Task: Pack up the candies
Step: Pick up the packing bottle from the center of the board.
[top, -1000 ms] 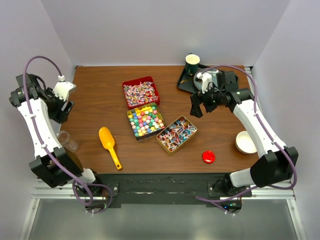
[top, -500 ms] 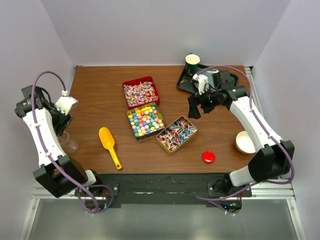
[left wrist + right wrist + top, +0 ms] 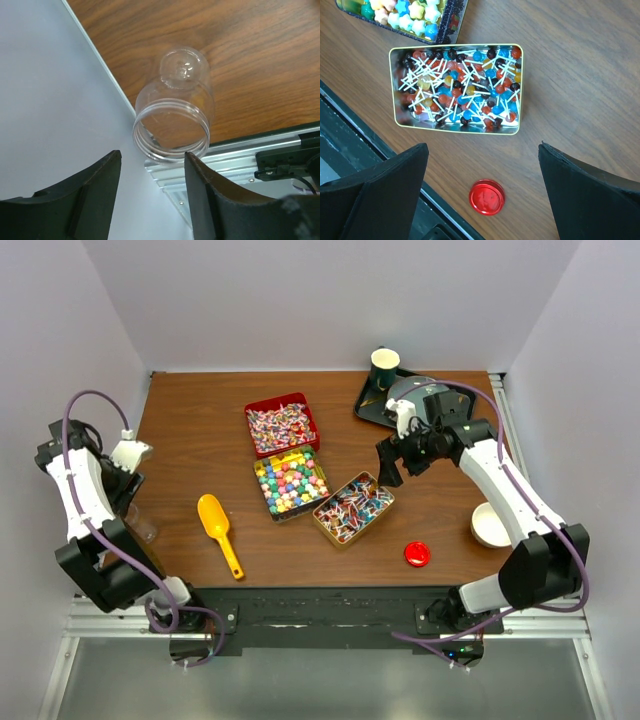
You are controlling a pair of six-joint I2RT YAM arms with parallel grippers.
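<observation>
Walls (image 3: 320, 300): plain pale panels close the room in on the far, left and right sides.
Worktop (image 3: 200, 440): dark brown wood grain with a matte finish.
Rail (image 3: 330, 615): a black and aluminium strip along the near edge, carrying both arm bases.
Star tin (image 3: 318, 490): the landmark, a dark tin at the middle of the worktop.
Candies (image 3: 288, 483): bright star pieces fill the star tin, pink-white twists fill the red tin, and red-blue pieces fill the gold tin.
Tray (image 3: 368, 405): dark, well beyond the star tin to the right, with a green cup (image 3: 385, 367) on it.
Red tin (image 3: 308, 412): just beyond the star tin.
Gold tin (image 3: 457, 131): just right of the star tin, on the near side.
Bowl (image 3: 492, 524): white, far right of the star tin.
Scoop (image 3: 220, 533): yellow, near and left of the star tin.
Jar (image 3: 172, 107): clear, far left of the star tin at the worktop's edge.
Lid (image 3: 487, 197): red and round, near and right of the star tin.
Left claw (image 3: 152, 157): parted, holding nothing, above the jar.
Right claw (image 3: 484, 147): wide, holding nothing, right of the star tin, above the gold tin.
</observation>
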